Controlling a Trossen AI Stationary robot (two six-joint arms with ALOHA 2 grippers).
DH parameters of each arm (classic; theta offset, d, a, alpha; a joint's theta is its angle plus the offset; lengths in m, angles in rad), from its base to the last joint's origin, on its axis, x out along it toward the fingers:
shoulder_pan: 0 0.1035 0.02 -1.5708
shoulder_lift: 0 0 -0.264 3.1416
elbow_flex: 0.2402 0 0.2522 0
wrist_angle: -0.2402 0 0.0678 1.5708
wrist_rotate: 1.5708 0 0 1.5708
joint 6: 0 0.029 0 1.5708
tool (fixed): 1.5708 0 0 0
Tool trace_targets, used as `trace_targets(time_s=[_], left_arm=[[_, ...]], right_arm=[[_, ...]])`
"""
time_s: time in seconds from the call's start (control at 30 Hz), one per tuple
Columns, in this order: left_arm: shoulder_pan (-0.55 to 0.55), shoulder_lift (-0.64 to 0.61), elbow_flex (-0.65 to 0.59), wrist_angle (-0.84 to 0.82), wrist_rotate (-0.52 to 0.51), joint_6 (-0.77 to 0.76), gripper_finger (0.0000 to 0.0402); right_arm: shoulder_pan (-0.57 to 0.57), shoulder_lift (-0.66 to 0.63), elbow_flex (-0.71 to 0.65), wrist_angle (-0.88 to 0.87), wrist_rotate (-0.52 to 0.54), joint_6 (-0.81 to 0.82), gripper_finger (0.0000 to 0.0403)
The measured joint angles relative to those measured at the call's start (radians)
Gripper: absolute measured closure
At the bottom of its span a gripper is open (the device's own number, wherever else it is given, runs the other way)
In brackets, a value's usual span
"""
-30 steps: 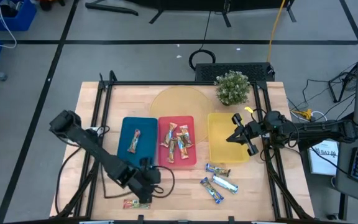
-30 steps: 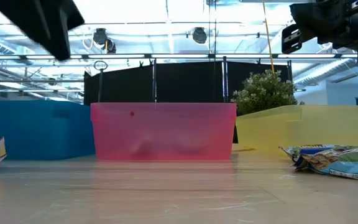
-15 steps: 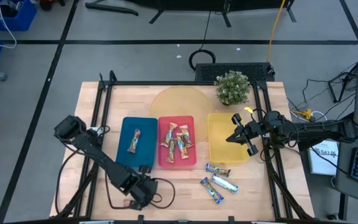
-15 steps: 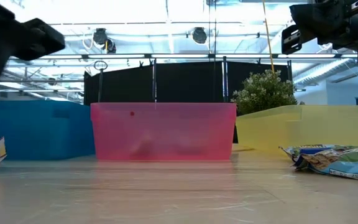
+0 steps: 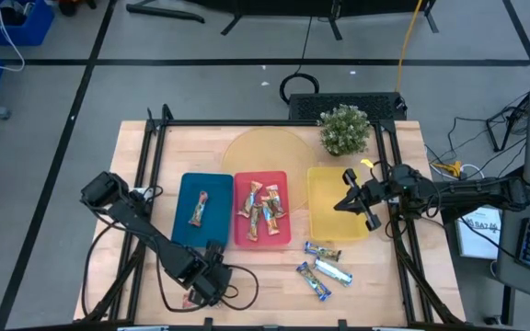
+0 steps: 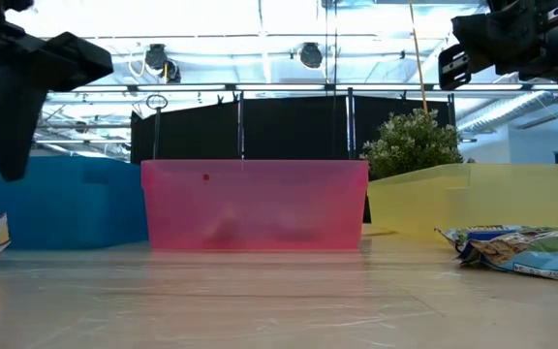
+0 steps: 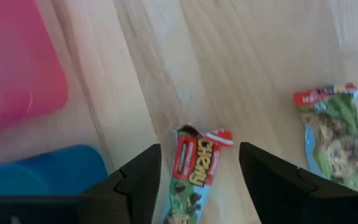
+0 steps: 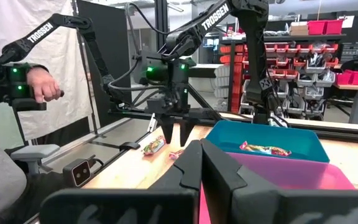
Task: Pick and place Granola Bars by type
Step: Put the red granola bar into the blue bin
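Light wooden table [image 5: 274,152], seen from above, framed by black rails. Three trays stand side by side across its middle: blue tray [image 5: 204,188], red tray [image 5: 262,239], yellow tray [image 5: 329,184]. One red-green bar [image 5: 200,209] lies in the blue tray; several orange-gold bars [image 5: 260,206] lie in the red tray; three blue-silver bars [image 5: 325,268] rest on bare wood in front of the yellow tray. A small potted plant [image 5: 344,129] stands at the far edge, beside a pale round mat [image 5: 270,152].

Left gripper [image 5: 212,287], at the near edge in front of the blue tray: fingers spread apart, pointing down, holding nothing. Its wrist view shows a red-green bar on the wood [image 7: 193,173] between the two finger tips, with a corner of the blue tray and the red tray alongside, and another wrapped bar [image 7: 334,134] further off.

Right gripper [image 5: 350,200], hovering above the yellow tray: fingers closed together, empty.

Room: grey floor marked with dark tape lines, blue bins [image 5: 7,23] at one corner, cables beside the table. From the right wrist, shelves of red bins [image 8: 303,53] line the back wall, and a person's hand [image 8: 42,84] grips a control handle beyond the left arm.
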Motion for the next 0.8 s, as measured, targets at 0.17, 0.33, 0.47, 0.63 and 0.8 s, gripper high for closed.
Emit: trace_targets(time_s=[0.17, 0.33, 0.47, 0.63, 0.8], left_arm=[[-0.001, 0.006, 0.000, -0.012, 0.005, 0.045, 0.0146], [-0.001, 0.023, 0.000, -0.022, 0.005, 0.047, 0.0127], [0.011, 0.045, -0.002, -0.022, 0.007, 0.051, 0.0128], [0.023, 0.086, -0.020, -0.013, 0.026, 0.070, 0.0135], [0.034, 0.121, -0.018, -0.009, 0.053, 0.075, 0.0149]], right_arm=[[0.000, 0.000, 0.000, -0.003, 0.000, 0.000, 0.0403], [0.000, 0.000, 0.000, -0.003, 0.000, 0.002, 0.0403], [0.000, 0.000, 0.000, -0.002, 0.000, 0.001, 0.0403], [0.000, 0.001, 0.000, -0.002, 0.000, 0.002, 0.0403], [0.000, 0.003, 0.000, -0.002, 0.000, 0.000, 0.0403]])
